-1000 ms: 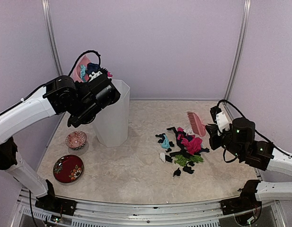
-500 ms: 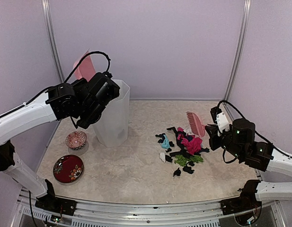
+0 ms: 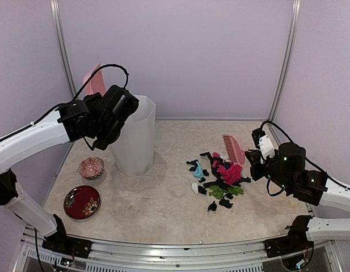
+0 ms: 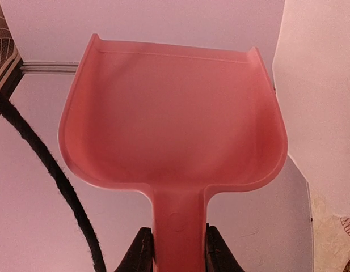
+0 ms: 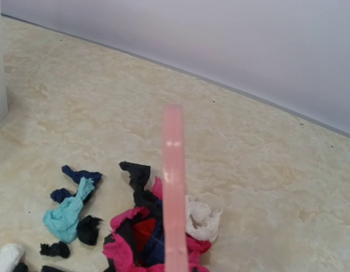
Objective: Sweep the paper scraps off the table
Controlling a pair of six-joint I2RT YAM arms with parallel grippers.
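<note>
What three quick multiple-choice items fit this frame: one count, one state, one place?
1. Red dishes on the table: A one; B two; C four.
2. Pink dustpan: A flat on the table; B raised in the left gripper, empty; C raised, heaped full.
3. Paper scraps lie: A in a dish; B in the dustpan; C piled on the table, right of the white bin.

B: the top view shows a smaller and a larger dish at the left.
B: the left wrist view shows the jaws closed on its handle, pan bare.
C: the pile sits beside the pink brush.
</note>
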